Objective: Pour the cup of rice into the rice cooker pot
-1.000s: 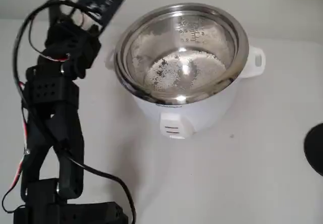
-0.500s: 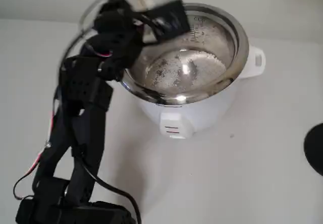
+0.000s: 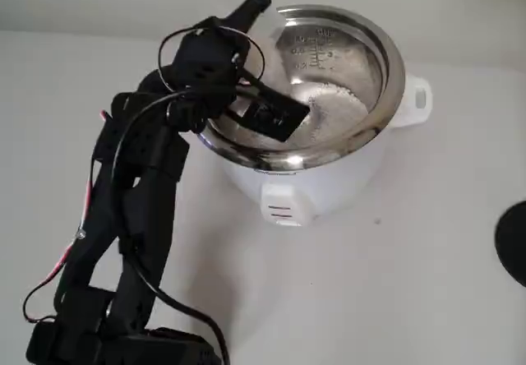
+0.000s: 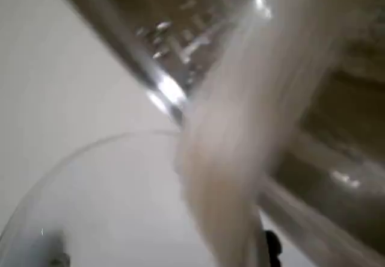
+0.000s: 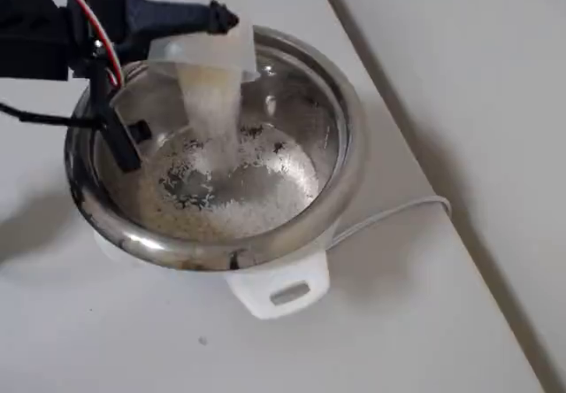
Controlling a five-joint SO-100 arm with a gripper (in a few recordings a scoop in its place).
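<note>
Mid-pour: the black two-finger tool (image 5: 190, 30), clamped on the small translucent whitish plastic cup (image 5: 212, 52), tips it over the wide rim of the large shiny steel rice cooker pot (image 5: 345, 158), sending a stream of tiny white rice grains (image 5: 212, 101) onto the grains on the pot floor. Next, likely, holding the tilt until the cup empties. Beyond, the white surface (image 5: 424, 322) carries a thin white cord (image 5: 389, 211); nothing blocks the pour.
</note>
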